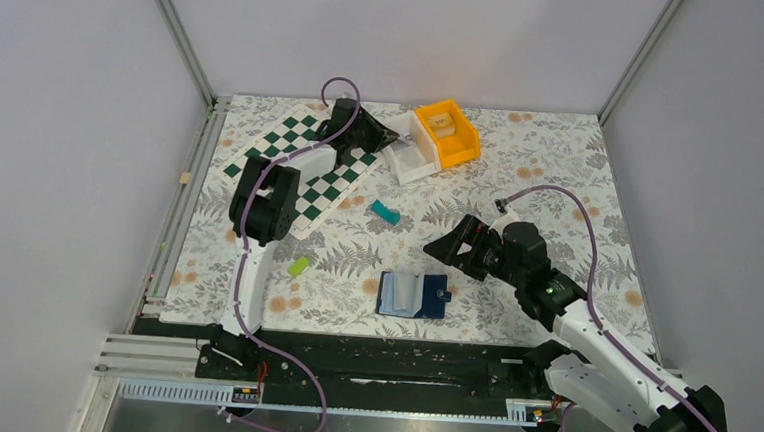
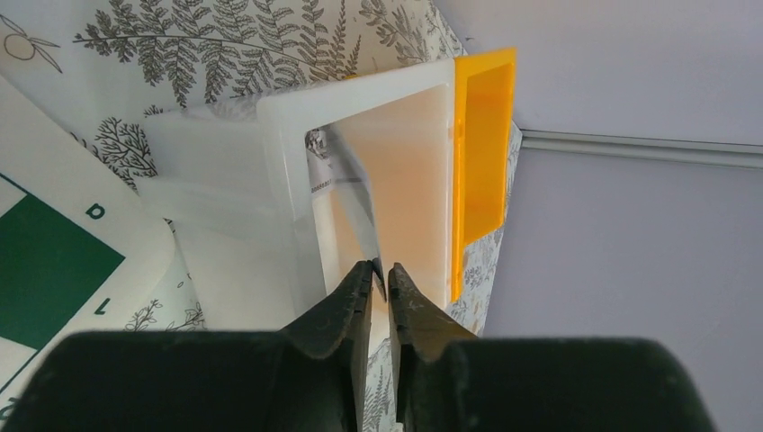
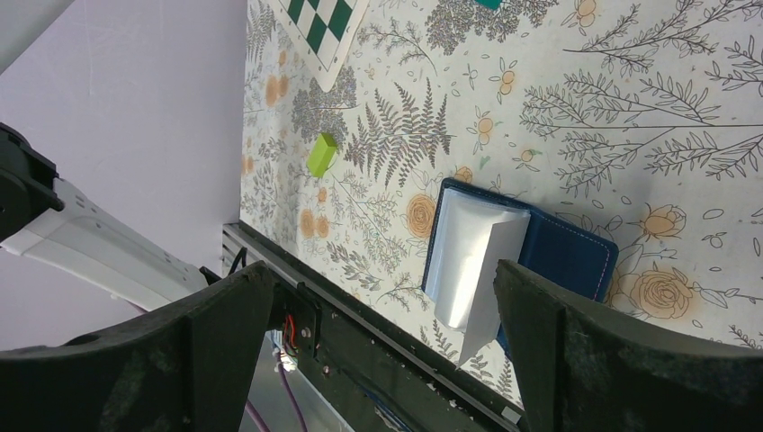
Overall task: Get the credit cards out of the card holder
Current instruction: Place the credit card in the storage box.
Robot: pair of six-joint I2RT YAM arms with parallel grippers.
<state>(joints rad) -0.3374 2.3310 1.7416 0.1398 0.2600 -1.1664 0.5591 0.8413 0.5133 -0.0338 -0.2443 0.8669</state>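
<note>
The top view places the open navy-blue bifold card holder [image 1: 437,298] on the flowered tablecloth [image 1: 560,187] near the front edge, with pale cards [image 1: 400,292] on one half and the right gripper [image 1: 447,238] just beyond it. The right wrist view shows those jaws spread wide. The left wrist view shows the left gripper [image 2: 380,274] at the white plastic bin [image 2: 288,180] beside the orange bin [image 2: 486,135], its jaws a narrow slit apart around the edge of a thin pale credit card [image 2: 353,193]; whether they pinch it cannot be told.
</note>
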